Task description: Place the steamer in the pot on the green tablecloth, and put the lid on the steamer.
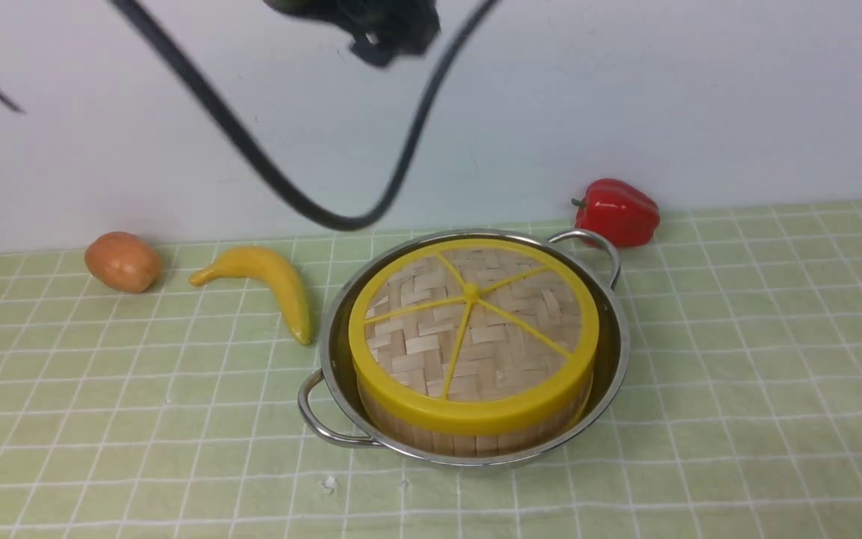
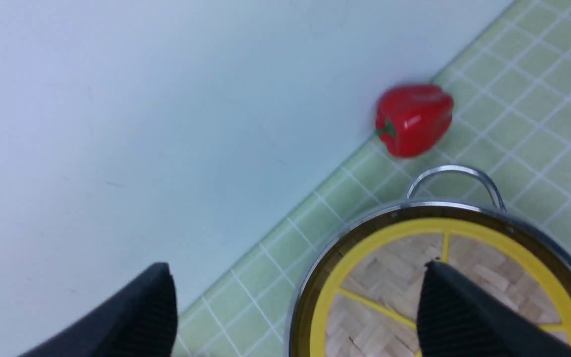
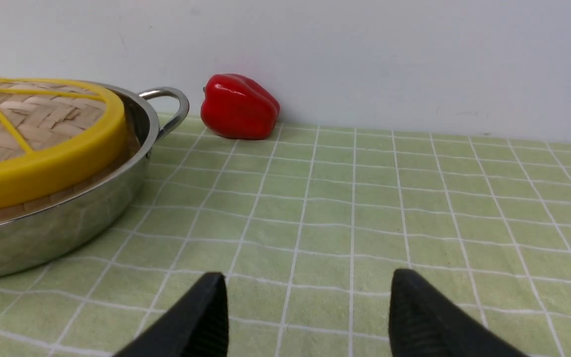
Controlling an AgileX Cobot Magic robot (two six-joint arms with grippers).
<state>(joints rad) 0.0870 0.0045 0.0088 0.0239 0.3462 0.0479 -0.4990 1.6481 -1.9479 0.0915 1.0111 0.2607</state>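
With both our left gripper (image 2: 298, 297) and right gripper (image 3: 310, 307) open and empty, we judge the round yellow-rimmed woven-bamboo lid (image 1: 506, 352) light, slightly flexible, best pinched by its rim.

One banana (image 1: 263, 278), one red pepper (image 1: 616, 212), one pot (image 1: 625, 352), one lid (image 1: 431, 352).

No text, label, brand, number or sign can be read in the front view or in either wrist view, though the dark shapes at the upper edge of the front view and the near parts in the left wrist view are too blurred to be sure of.
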